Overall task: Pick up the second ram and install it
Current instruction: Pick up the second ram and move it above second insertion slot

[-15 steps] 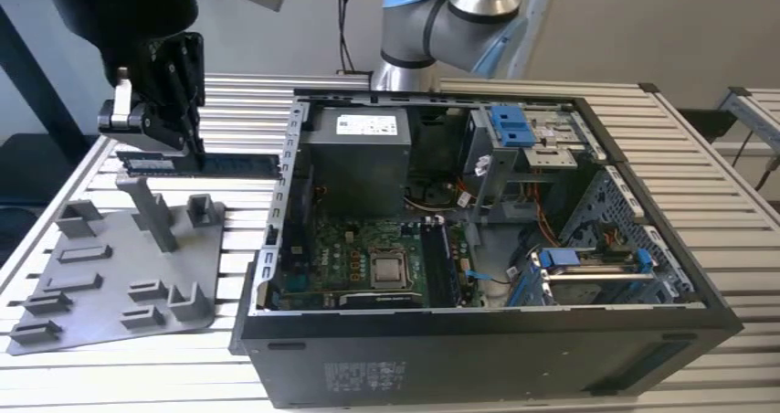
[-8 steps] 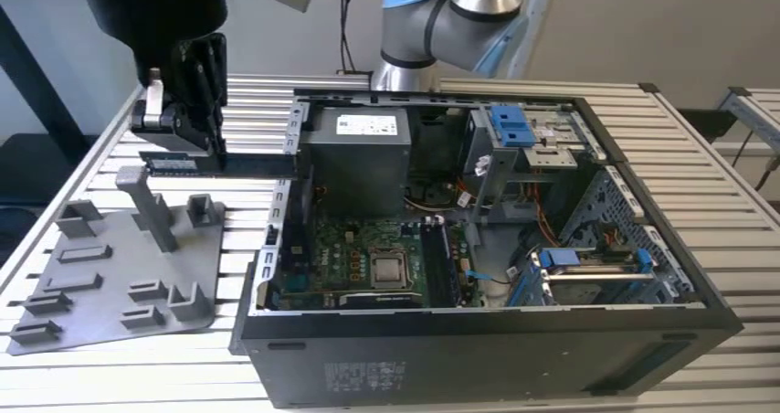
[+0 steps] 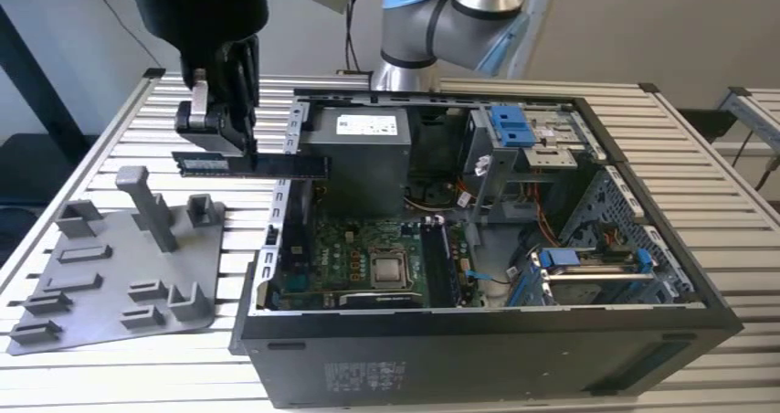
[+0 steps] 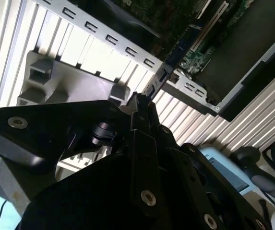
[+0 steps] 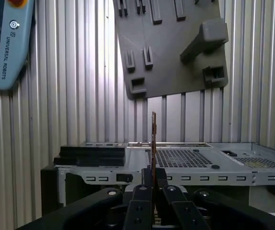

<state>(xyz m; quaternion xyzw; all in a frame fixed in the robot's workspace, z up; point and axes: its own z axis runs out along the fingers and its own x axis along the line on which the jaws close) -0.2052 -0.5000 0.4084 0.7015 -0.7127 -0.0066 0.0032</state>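
i have the gripper [image 3: 223, 150] pinching the second ram [image 3: 287, 164] (long axis nine-to-three, exterior view). the motherboard [image 3: 353, 267] lies at four o'clock.

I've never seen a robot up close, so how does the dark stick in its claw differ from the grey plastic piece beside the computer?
The second ram is a dark, thin stick; the grey tray is pale, broad and has upright pegs. The second ram is clamped level in the gripper, off the table; the grey tray lies flat on it. The second ram is far smaller. Both are on the exterior view's left.
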